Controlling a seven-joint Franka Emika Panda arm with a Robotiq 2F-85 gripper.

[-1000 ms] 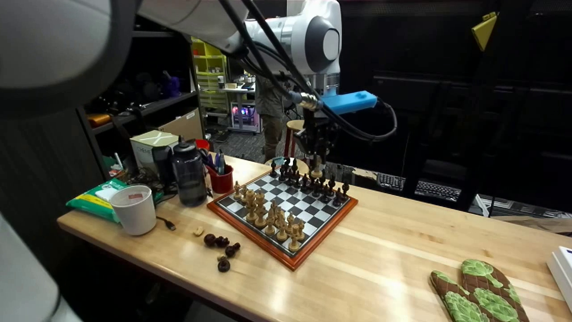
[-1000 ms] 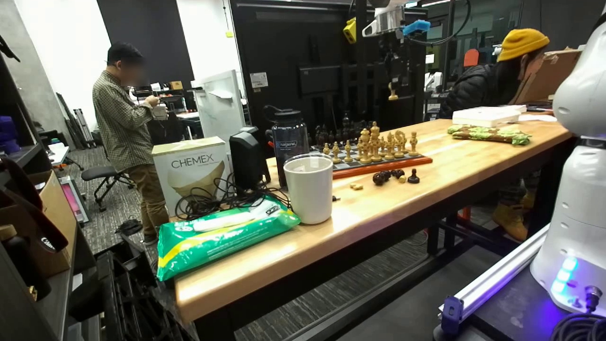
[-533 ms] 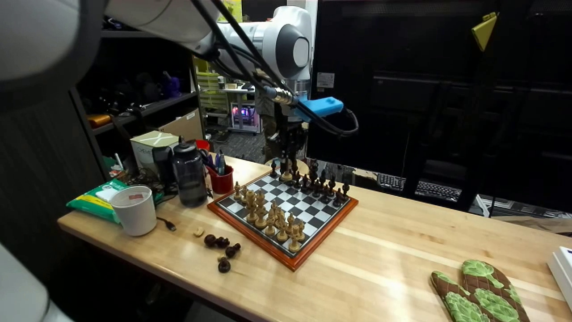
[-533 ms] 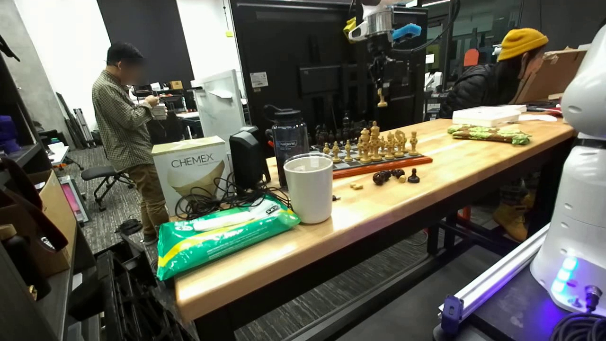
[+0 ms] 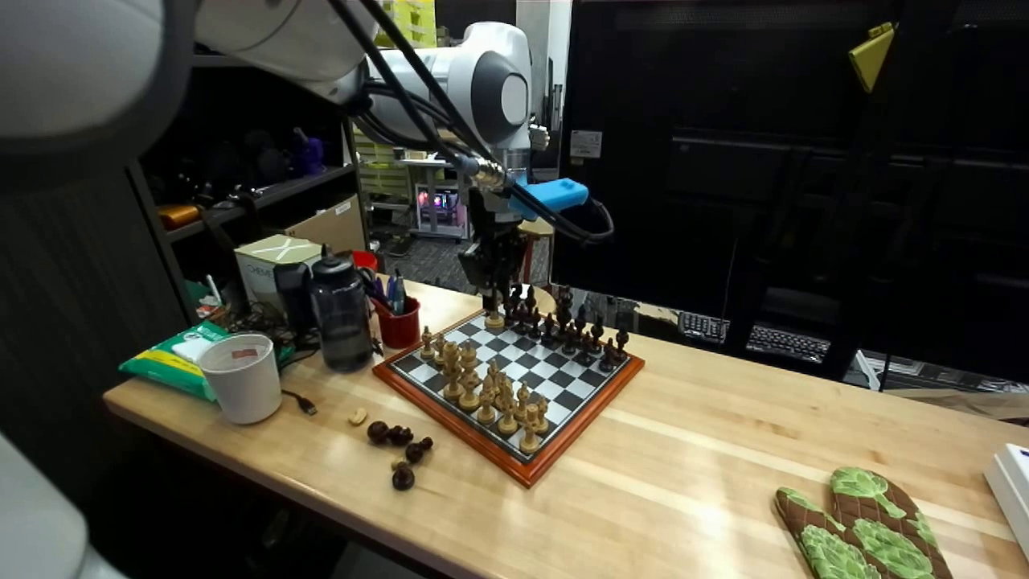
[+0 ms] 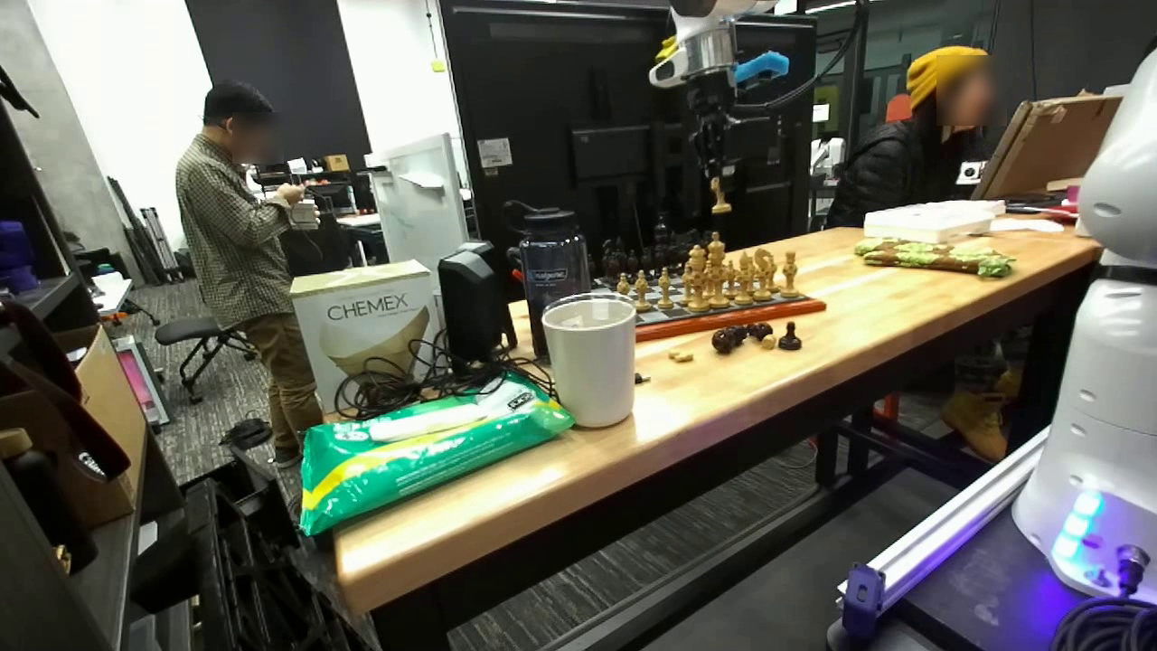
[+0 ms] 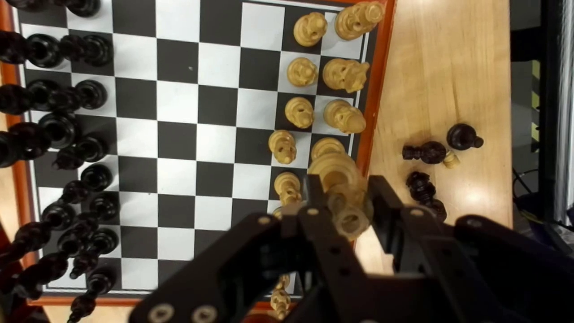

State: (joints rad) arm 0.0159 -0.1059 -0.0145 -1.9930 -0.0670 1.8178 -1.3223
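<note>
My gripper (image 7: pixel 346 190) is shut on a light wooden chess piece (image 7: pixel 336 169), whose base points down away from the fingers. In both exterior views the held piece (image 6: pixel 719 199) hangs upright in the air above the chessboard (image 5: pixel 583 433). Beneath it in the wrist view stand the light pieces (image 7: pixel 301 72) in two rows along the board's edge, some of them hidden by the fingers (image 7: pixel 320 242). Dark pieces (image 7: pixel 60 128) line the opposite side of the board. Several fallen dark pieces (image 7: pixel 421 186) lie on the table beside the board.
Near the board stand a red pen cup (image 5: pixel 397 323), a dark water bottle (image 5: pixel 341 314) and a white cup (image 5: pixel 241 378). A green wipes pack (image 6: pixel 425 452) lies by the table's end. An oven mitt (image 5: pixel 872 523) rests farther off. Two people (image 6: pixel 239 217) are in the background.
My gripper has travelled sideways and lower with the held piece, leftward in both exterior views. The pieces on the board have not moved. The person in the yellow hat has lifted their head.
</note>
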